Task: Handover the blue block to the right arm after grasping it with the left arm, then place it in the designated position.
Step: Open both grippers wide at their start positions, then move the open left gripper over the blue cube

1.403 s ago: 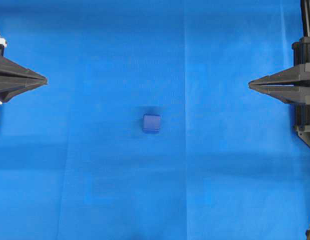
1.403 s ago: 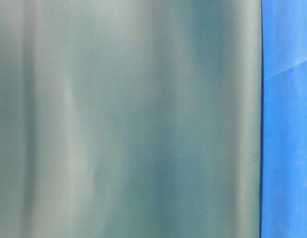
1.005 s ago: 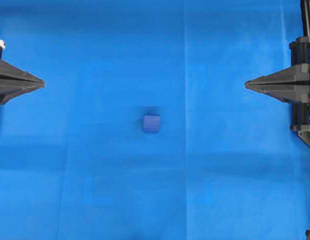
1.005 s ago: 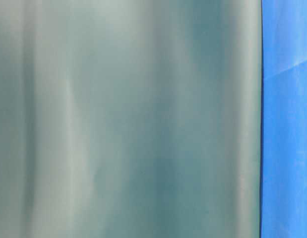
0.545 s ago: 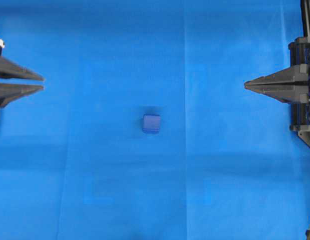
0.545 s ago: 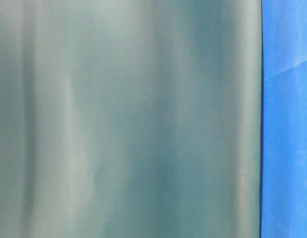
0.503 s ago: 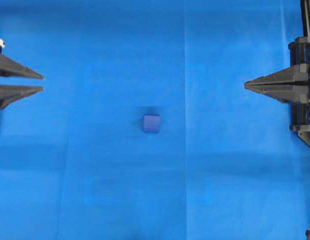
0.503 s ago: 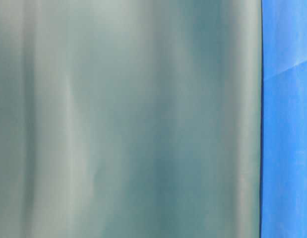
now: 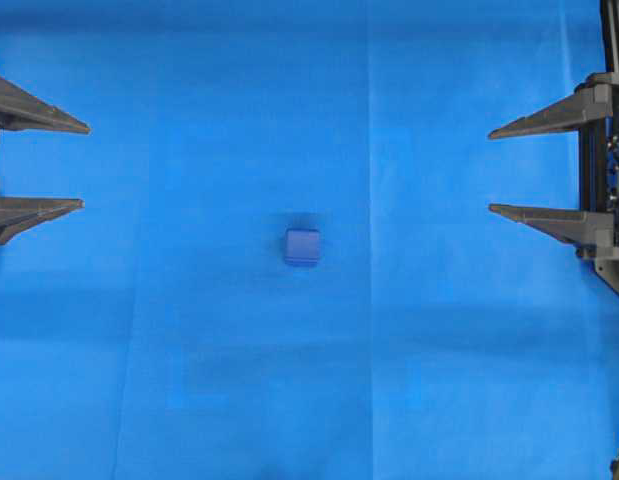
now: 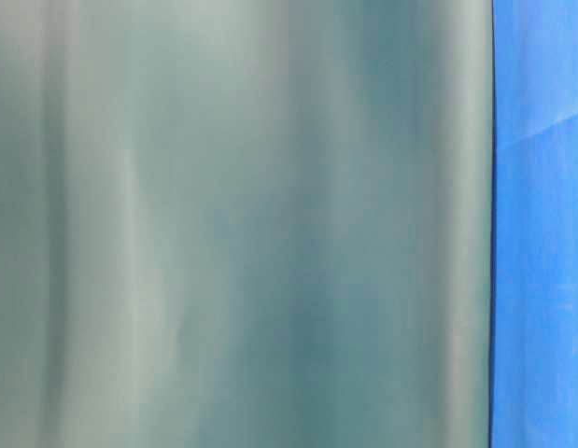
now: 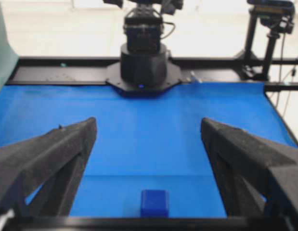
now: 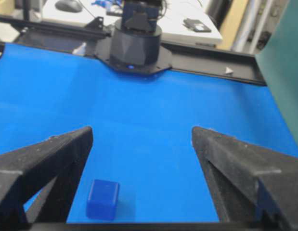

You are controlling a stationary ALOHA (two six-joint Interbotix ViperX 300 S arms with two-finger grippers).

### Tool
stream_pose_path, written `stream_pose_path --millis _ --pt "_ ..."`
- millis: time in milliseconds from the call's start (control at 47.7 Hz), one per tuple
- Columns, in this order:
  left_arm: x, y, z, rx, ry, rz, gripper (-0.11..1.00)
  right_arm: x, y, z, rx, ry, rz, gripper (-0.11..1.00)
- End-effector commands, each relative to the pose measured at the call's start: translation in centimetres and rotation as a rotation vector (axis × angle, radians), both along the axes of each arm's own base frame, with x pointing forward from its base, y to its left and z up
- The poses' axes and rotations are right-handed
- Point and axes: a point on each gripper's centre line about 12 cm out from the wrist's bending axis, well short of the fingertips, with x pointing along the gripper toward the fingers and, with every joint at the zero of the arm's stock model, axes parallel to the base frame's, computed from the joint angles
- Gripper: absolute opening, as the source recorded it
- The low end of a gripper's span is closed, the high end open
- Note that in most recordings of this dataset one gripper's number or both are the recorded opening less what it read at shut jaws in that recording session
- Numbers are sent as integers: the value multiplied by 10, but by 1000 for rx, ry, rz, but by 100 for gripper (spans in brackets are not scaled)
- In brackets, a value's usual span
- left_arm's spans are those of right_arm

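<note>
The blue block (image 9: 302, 246) lies on the blue cloth near the middle of the overhead view. It also shows low in the left wrist view as the blue block (image 11: 154, 202) and low left in the right wrist view as the blue block (image 12: 102, 199). My left gripper (image 9: 84, 166) sits at the far left edge, open wide, with nothing between its fingers. At the far right edge, my right gripper (image 9: 491, 170) is open too and empty. Both stand well away from the block. In the wrist views the left gripper (image 11: 149, 126) and right gripper (image 12: 142, 134) show spread fingers.
The blue cloth (image 9: 239, 380) covers the table. The opposite arm's black base (image 11: 143, 72) stands at the far end of the left wrist view, the other arm's base (image 12: 135, 50) likewise. A grey-green sheet (image 10: 242, 224) fills most of the table-level view.
Both grippers went from shut to wide open, the left one starting first. The arms stayed at their edges and the block has not moved.
</note>
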Motion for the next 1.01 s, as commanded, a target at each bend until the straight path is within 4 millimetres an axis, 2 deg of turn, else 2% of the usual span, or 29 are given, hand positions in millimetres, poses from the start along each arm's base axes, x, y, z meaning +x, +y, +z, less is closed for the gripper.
stream_pose_path --millis 0,251,482,670,984 --pt "1 0 5 -3 -14 1 92 2 -2 10 2 -26 -8 97" --pt "10 0 0 -6 -6 0 92 3 -2 9 4 -26 -9 97" --pt "35 0 0 -8 -27 1 92 3 -3 10 2 -32 -13 97" --pt "76 -1 -3 -8 20 0 92 3 -4 10 2 -34 -19 97" --pt "159 -3 -3 -5 83 0 92 4 -5 8 4 -26 -23 97"
